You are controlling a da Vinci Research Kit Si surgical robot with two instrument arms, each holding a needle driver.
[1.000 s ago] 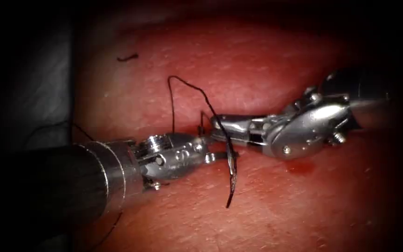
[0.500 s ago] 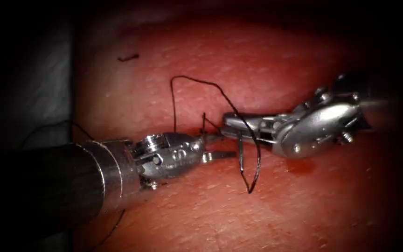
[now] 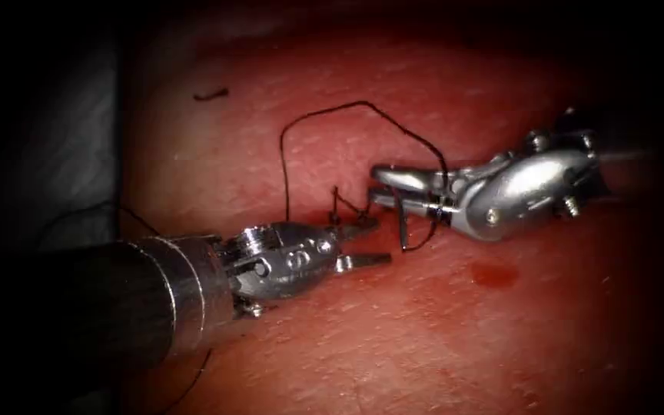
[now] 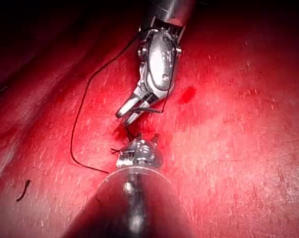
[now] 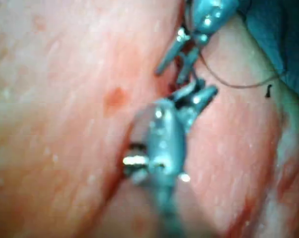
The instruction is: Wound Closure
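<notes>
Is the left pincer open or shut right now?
Open. The left pincer shows two tips spread apart with tissue visible between them, and nothing held; the thread runs to the right pincer.

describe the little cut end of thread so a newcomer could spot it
Start from the left tool on the tissue, then look up and left. The cut end of thread lies alone there: a short dark scrap, joined to nothing, unlike the long looping thread.
</notes>
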